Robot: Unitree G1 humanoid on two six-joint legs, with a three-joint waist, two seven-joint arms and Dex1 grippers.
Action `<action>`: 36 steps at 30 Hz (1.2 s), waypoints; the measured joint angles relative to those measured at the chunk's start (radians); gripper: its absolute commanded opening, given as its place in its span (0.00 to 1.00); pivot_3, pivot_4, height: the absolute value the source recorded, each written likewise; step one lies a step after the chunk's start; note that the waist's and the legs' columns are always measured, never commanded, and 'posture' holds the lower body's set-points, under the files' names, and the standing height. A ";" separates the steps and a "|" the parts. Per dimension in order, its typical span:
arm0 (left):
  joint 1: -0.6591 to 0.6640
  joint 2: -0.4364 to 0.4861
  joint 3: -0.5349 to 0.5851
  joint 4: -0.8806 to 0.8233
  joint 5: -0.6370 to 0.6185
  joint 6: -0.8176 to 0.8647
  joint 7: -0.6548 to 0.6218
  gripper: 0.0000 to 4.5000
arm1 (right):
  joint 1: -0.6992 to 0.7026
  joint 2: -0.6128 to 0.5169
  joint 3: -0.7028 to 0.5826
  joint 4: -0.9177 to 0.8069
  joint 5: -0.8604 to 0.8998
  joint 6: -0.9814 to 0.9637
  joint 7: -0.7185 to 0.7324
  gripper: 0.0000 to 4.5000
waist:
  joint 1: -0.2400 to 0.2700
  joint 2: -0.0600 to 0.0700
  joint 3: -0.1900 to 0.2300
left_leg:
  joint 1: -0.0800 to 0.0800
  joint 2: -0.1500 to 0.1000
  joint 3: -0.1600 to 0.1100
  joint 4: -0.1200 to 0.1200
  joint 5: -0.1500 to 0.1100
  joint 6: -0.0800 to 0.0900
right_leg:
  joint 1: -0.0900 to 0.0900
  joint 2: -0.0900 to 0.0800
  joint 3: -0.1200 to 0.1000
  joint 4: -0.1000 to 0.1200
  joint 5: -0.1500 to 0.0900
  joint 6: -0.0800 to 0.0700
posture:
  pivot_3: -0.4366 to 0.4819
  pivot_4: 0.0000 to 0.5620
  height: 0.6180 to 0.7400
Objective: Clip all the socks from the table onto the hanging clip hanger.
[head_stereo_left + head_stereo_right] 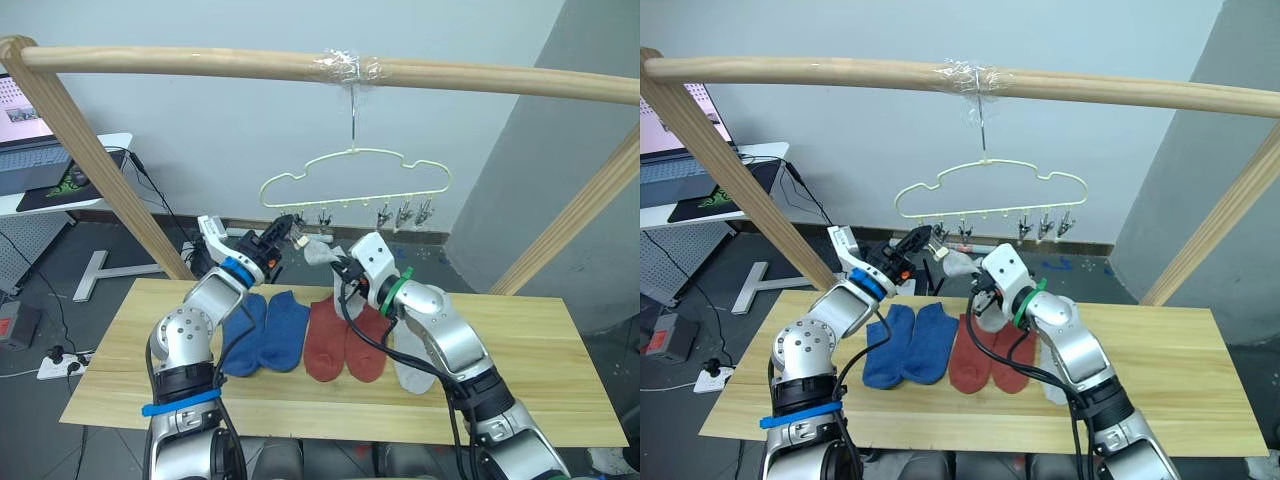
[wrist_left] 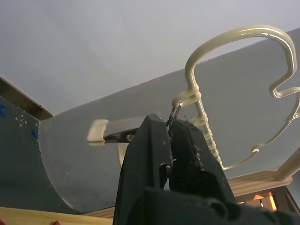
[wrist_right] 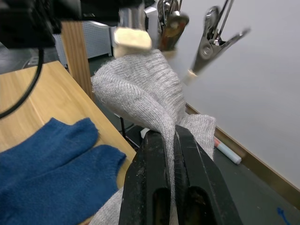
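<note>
Grey sock [image 3: 140,93] pinched in right end effector [image 3: 172,136], raised to clip [image 2: 174,112] squeezed by left end effector [image 2: 169,133] for insertion.

Clip hanger [image 1: 352,178] hangs from pole [image 1: 200,63], above bench [image 1: 520,340] rear edge. On bench, left to right: sock pair [image 1: 268,333], second pair [image 1: 346,342], single sock [image 1: 412,368], touching. Sixth sock [image 3: 145,101] raised between grippers, under hanger's left clips. Desk [image 1: 60,185] with laptop [image 1: 25,140] far left, behind bench.
</note>
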 measured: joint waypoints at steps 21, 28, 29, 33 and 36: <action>0.005 0.006 -0.016 -0.004 0.001 0.003 -0.027 0.76 | -0.014 0.030 0.015 0.000 0.003 0.004 -0.007 0.00 | -0.001 0.000 0.000 | 0.000 0.000 0.000 0.000 0.000 0.000 | 0.000 0.000 0.000 0.000 0.000 0.000 | 0.60 0.20 1.00; 0.005 0.061 -0.009 0.013 0.018 -0.013 -0.027 0.97 | -0.013 0.041 0.010 0.000 0.041 0.034 0.011 0.25 | -0.003 0.000 0.000 | 0.000 0.000 0.000 0.000 0.000 0.000 | 0.000 0.000 0.000 0.000 0.000 0.000 | 0.60 0.19 1.00; 0.005 0.070 -0.004 0.019 0.024 -0.019 -0.029 0.97 | -0.012 0.048 0.000 0.000 0.062 0.051 0.023 0.31 | -0.003 0.000 0.000 | 0.000 0.000 0.000 0.000 0.000 0.000 | 0.000 0.000 0.000 0.000 0.000 0.000 | 0.60 0.19 1.00; 0.005 0.112 0.001 0.045 0.057 -0.037 -0.064 0.97 | 0.015 0.086 -0.029 -0.035 0.175 0.170 0.057 0.63 | -0.002 0.000 0.000 | -0.001 0.000 0.000 0.000 0.000 0.000 | -0.001 0.000 -0.001 0.000 0.000 0.000 | 0.61 0.19 1.00; 0.014 0.134 -0.019 0.043 0.088 -0.053 -0.099 0.97 | 0.019 0.088 -0.048 -0.069 0.237 0.236 0.070 0.85 | -0.002 0.000 0.000 | -0.001 0.000 0.000 0.000 0.000 0.000 | -0.001 0.000 -0.001 0.000 0.000 0.000 | 0.61 0.17 1.00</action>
